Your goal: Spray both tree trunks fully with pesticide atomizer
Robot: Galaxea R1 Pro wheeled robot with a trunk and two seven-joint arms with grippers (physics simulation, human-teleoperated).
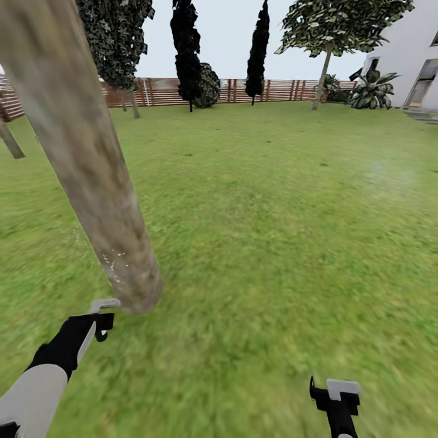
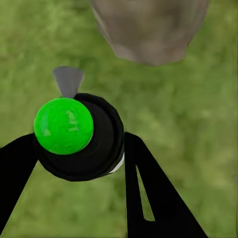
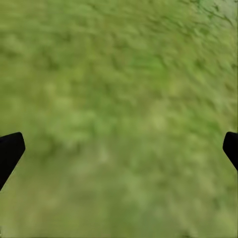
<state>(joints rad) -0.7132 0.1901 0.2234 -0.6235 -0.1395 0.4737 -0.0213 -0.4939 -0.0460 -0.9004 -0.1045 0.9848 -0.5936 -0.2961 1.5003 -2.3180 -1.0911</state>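
Atomizer trained on a tree trunk in the fenced garden

Grass lawn (image 1: 274, 231) is spreading back to a slatted wooden fence (image 1: 164, 91); a thick beige-grey tree trunk (image 1: 85, 158) is leaning across the near left, white pesticide specks (image 1: 112, 261) dotting its base. The left gripper (image 2: 82, 153) is clamping the green-capped pesticide atomizer (image 2: 64, 126) just beside the trunk; the right gripper (image 3: 119, 148) is hanging with its fingers wide apart over grass.

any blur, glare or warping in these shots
Head view: grass smears toward the edges, the near tree trunk leans as if warped by a wide lens, and a pale hazy patch sits on the lawn at right. Left wrist view: the green-topped atomizer is fairly sharp, the grass behind it soft. Right wrist view: grass unevenly blurred.
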